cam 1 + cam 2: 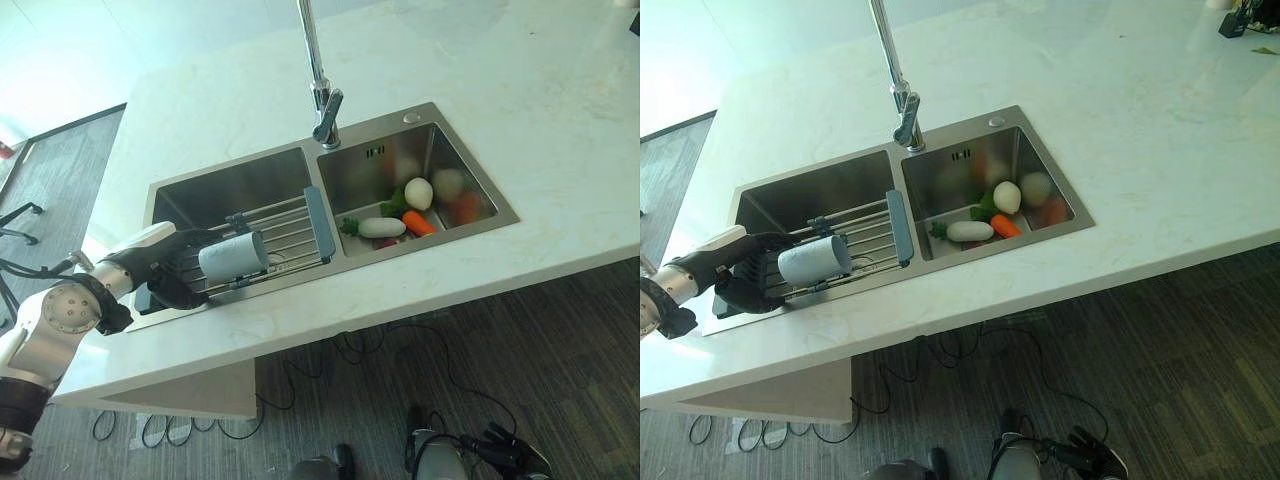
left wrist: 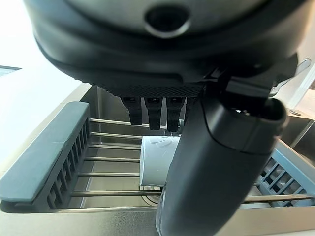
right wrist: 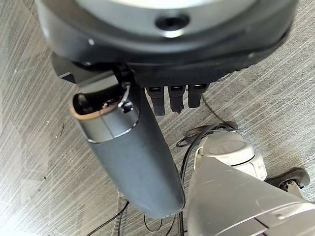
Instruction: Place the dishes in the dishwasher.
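Cup [image 1: 233, 256] lies on its side on the sink rack [image 1: 290, 228] (long axis left-right), left hand [image 1: 170, 268] open around its left end, rim pointing right.

Silver-grey left arm with round screwed joint; dark left hand [image 1: 170, 275], smooth thumb; dark right hand [image 3: 162, 69]

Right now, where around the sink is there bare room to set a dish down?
The white counter right of and behind the sink is bare, as is the front strip. The right basin is crowded with vegetables. The left basin holds the rack with the white cup, and the left robot hand is there.
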You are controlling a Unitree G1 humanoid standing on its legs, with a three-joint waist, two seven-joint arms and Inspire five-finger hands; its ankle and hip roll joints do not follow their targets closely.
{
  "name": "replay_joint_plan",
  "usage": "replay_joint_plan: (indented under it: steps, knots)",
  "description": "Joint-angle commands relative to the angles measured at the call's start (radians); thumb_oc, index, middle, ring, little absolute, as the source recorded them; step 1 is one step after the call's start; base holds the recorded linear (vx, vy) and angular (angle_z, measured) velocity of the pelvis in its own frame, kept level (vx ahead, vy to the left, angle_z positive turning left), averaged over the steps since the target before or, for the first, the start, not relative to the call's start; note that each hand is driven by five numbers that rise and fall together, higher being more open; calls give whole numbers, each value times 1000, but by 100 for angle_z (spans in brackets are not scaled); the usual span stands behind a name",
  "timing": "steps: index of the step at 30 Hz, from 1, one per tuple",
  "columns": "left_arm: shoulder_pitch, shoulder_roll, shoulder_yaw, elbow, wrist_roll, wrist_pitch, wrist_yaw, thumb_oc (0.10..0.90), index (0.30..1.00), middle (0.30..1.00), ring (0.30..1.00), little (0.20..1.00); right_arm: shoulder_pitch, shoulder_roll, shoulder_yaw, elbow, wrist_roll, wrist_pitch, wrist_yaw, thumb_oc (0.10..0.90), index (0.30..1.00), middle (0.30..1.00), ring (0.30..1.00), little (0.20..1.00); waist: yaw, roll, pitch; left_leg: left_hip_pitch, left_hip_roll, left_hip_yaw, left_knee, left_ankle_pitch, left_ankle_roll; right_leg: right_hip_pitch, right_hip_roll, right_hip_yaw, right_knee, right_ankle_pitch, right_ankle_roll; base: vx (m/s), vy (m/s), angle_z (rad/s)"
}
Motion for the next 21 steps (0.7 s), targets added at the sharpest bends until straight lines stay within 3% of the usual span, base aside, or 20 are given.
replay_joint_plan:
  steps: [1, 5, 12, 21]
  knots:
    - [-124, 58, 65, 33, 8, -4, 110, 800, 900, 900, 900, 900, 1, -30, -17, -50, 16, -43, 10, 800, 900, 900, 900, 900, -26, -14, -6, -81, 20, -75, 63, -84, -21, 81, -93, 36, 7, -150, 179, -9, 36, 0]
    - [-119, 44, 84, 45, 29, 4, 213, 800, 900, 900, 900, 900, -1, -32, -18, -60, 5, -46, 20, 800, 900, 900, 900, 900, -29, -16, 8, -91, 16, -79, 63, -82, -22, 70, -94, 39, 7, -149, 179, -4, 20, -1]
    - [-107, 33, 106, 65, 47, 18, 294, 800, 900, 900, 900, 900, -4, -33, -8, -88, 0, -47, 28, 800, 900, 900, 900, 900, -33, -19, 26, -104, 12, -87, 63, -78, -25, 59, -94, 41, 7, -149, 177, 9, 11, -2]
    - [-97, 5, 96, 66, 57, 12, 303, 800, 900, 900, 900, 900, -10, -34, -2, -97, -1, -48, 34, 800, 900, 900, 900, 900, -39, -20, 37, -110, 10, -91, 63, -77, -27, 51, -90, 46, 7, -150, 174, 7, 4, 0]
